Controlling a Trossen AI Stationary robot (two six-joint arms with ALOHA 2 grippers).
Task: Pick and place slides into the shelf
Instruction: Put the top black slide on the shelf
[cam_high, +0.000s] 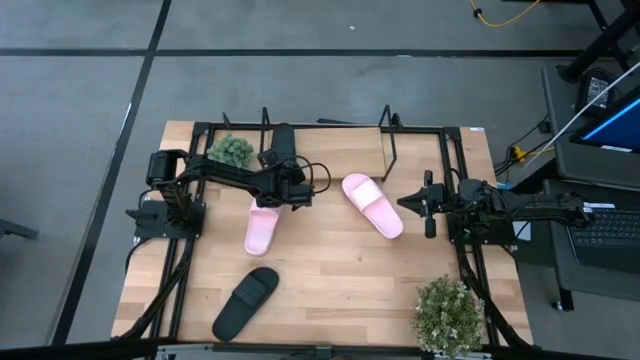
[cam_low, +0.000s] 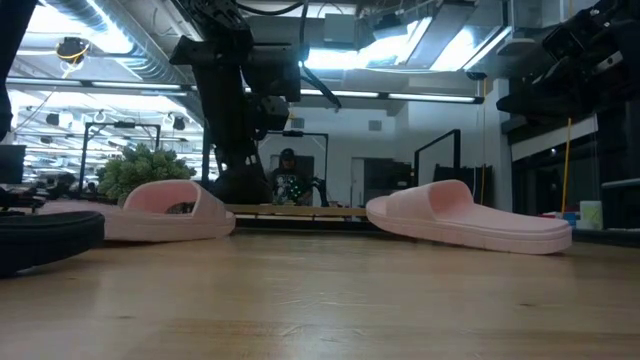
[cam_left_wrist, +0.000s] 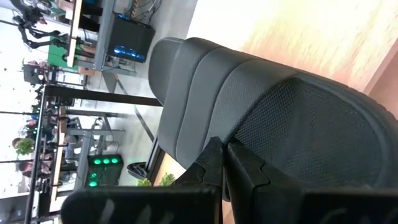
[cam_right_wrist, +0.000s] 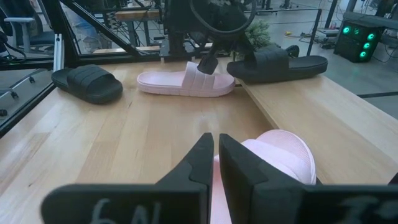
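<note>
My left gripper (cam_high: 286, 172) is shut on a black slide (cam_high: 283, 143) at the back of the table. This slide lies level at the far end of the shelf's light wooden board (cam_right_wrist: 323, 112), among the thin wire dividers (cam_high: 388, 150); it also shows in the right wrist view (cam_right_wrist: 277, 64). Two pink slides lie sole-down on the table, one in the middle (cam_high: 262, 228) and one to the right (cam_high: 372, 205). A second black slide (cam_high: 245, 302) lies near the front. My right gripper (cam_right_wrist: 214, 152) is shut well above the table, to the right of the right pink slide (cam_right_wrist: 280, 155), and touches nothing. My left gripper has the black slide at the edge of its ribbed strap (cam_left_wrist: 208, 134), beside the mesh footbed (cam_left_wrist: 298, 130). Its own fingers (cam_left_wrist: 245, 174) hide the place of contact. The slide lies level and extends away from the fingers. I cannot tell whether it rests on the board.
A small green plant (cam_high: 230, 150) stands at the back left beside the left arm. A larger plant (cam_high: 450, 315) stands at the front right corner. The black frame (cam_high: 170, 300) runs along the table's sides. Bare wood lies between the slides at the front middle.
</note>
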